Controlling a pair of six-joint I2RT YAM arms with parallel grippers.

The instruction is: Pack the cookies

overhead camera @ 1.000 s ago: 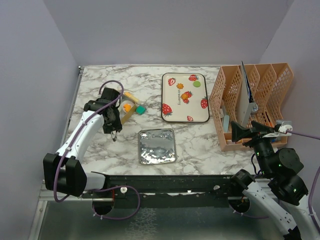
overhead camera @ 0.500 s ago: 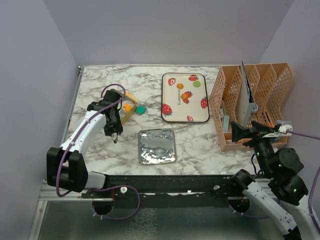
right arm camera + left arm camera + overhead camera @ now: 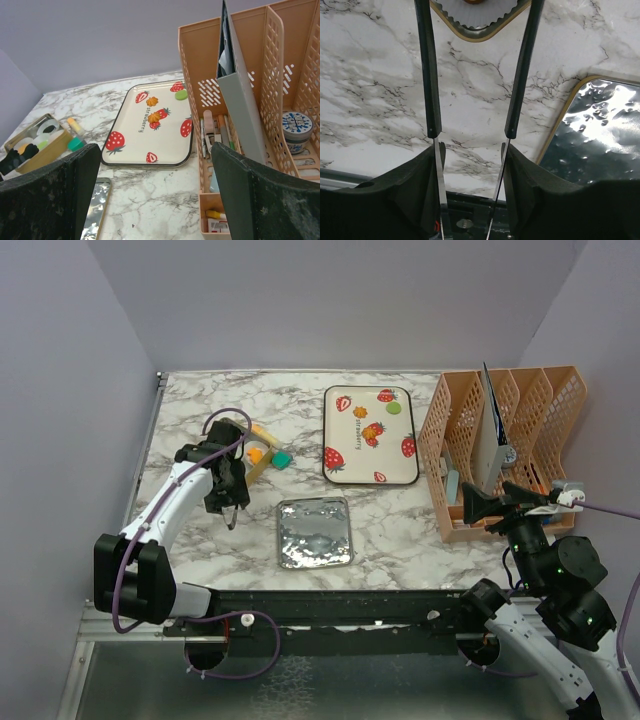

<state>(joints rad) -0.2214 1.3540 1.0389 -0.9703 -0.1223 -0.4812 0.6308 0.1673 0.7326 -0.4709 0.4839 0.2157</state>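
Nearest me, the right gripper [image 3: 155, 150] sat parked by the orange file rack [image 3: 520, 410], its fingers spread wide with nothing between them. Along the front of the table, the left gripper [image 3: 477, 60] hung low over bare marble, between the foil tray [image 3: 314, 532] and the wooden box [image 3: 258, 470] of paper cups. The thin arms of the tongs it held stood apart, with only tabletop showing between them. One cup [image 3: 475, 12] at the top edge of its wrist view held something brown-orange, likely a cookie already packed. Farther back, the cookies [image 3: 372, 430] left to pack lay on the strawberry tray [image 3: 392, 435]: two orange and one green. I judged the arm was between cookies, with empty tongs. The next move called for a long reach across to that tray. It then called for a careful pinch from above, edge to edge on a flat piece, without sliding it.
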